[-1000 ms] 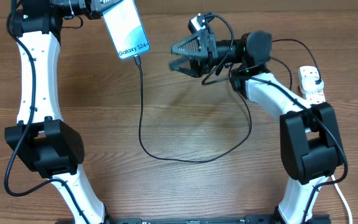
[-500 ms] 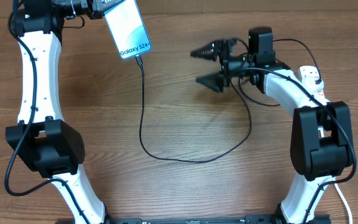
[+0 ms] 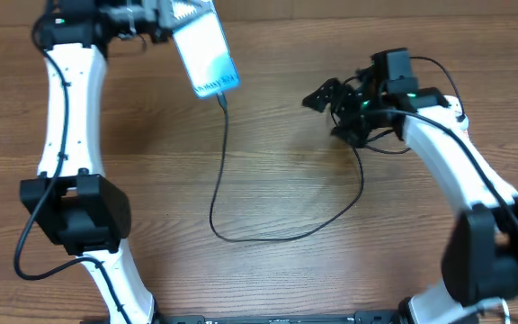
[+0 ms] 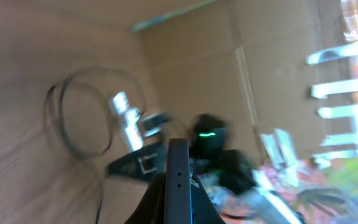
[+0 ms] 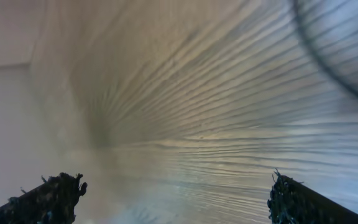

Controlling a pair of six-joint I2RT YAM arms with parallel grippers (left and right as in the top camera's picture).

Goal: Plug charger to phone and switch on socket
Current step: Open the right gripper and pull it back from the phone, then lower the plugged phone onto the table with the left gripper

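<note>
Though both wrist views blur, desk (image 3: 286,279): brown wood planks, cardboard wall (image 4: 191,68) behind.
Left end effector (image 3: 165,15): clamped on phone (image 3: 207,54).
Charger (image 3: 220,166): meets phone's far end, loops toward right end effector.
Right end effector (image 3: 331,112): fingers spread wide.

phone (image 3: 205,49) screen, small line of print near its lower end, smeared by motion blur, unreadable, no other legible text in any view

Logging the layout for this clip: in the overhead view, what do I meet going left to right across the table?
left arm's white link → the phone → right gripper, jaws open → right arm's white link. Left out: the charger, whose cable spans the middle.
</note>
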